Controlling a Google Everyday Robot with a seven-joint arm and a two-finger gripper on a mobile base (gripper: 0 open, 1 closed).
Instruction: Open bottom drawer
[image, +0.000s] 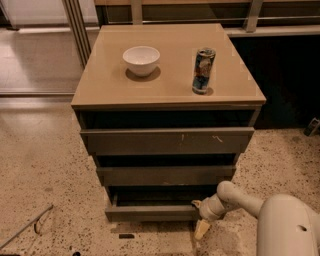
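Observation:
The bottom drawer (150, 212) is the slimmest of three dark grey-brown handleless fronts in a low cabinet. It stands pulled out a little, with a dark gap above its front. My gripper (201, 220) is at the drawer's right end, by its top edge, reaching in from the lower right on a white arm (240, 197). One pale fingertip (201, 230) points down toward the floor just right of the drawer front.
On the tan cabinet top (100, 80) stand a white bowl (141, 59) and a tall can (203, 70). The top drawer (167, 141) bears pale scratches; the middle drawer (165, 175) sits below it. Speckled floor surrounds the cabinet; a thin wire (25, 227) lies at lower left.

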